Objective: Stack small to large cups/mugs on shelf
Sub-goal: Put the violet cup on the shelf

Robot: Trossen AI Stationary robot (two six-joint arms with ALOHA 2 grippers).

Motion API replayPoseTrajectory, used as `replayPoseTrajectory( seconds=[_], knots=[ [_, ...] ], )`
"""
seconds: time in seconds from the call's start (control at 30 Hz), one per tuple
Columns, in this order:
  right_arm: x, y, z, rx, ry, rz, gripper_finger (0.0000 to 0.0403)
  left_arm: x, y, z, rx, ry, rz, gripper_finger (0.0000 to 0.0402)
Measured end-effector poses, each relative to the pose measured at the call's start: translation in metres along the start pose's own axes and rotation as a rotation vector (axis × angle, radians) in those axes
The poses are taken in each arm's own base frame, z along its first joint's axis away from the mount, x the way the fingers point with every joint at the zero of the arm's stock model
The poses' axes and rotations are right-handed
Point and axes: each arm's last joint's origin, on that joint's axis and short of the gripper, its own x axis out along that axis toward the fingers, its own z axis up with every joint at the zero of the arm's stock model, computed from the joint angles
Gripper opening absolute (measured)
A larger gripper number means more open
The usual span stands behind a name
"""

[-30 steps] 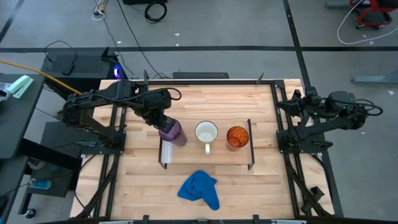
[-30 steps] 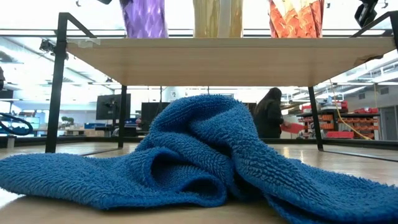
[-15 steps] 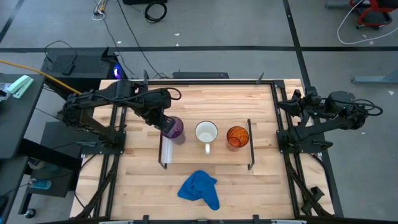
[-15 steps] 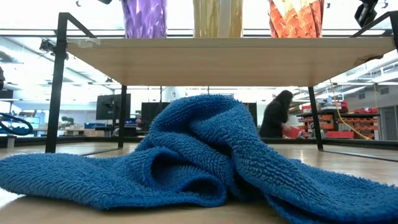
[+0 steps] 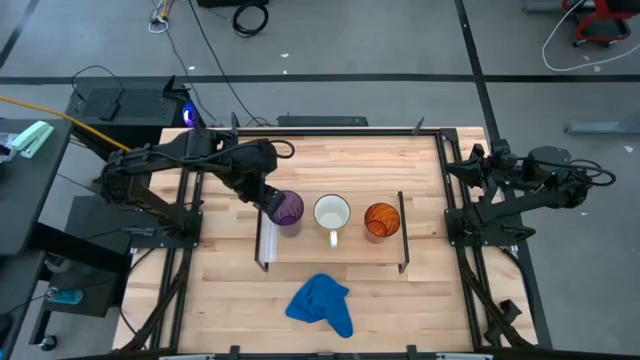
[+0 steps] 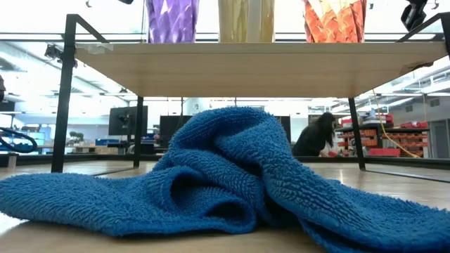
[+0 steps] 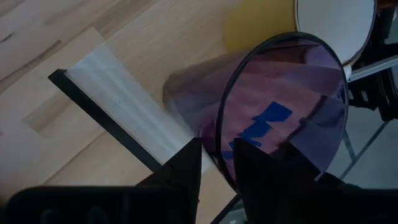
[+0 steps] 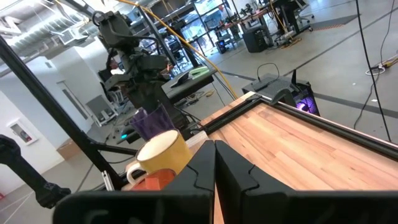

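Left hand (image 5: 268, 197) at purple cup (image 5: 287, 208), fingers astride rim, parted narrow, grip looks slack. Cup upright on shelf (image 5: 268, 243) left end, beside mug (image 5: 332, 212), orange cup (image 5: 380, 219) rightmost. Right hand (image 5: 478, 167) closed, empty, parked at right worktop edge.
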Motion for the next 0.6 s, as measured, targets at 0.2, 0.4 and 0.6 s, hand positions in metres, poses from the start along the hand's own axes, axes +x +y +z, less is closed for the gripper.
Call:
replayPoseTrajectory(
  seconds=[0.2,0.4,0.6],
  knots=[
    [0.0000,0.0000,0.0000,0.000,0.000,0.000,0.0010,0.0000,0.0000,0.0000,0.001,0.000,-0.001,0.0101],
    [0.0000,0.0000,0.0000,0.000,0.000,0.000,0.0010,-0.0002,0.0003,0.0003,0.000,0.000,-0.001,0.0107],
    [0.0000,0.0000,0.0000,0.000,0.000,0.000,0.0010,-0.0097,0.0021,-0.0028,0.005,-0.024,-0.031,0.0107]
  ],
)
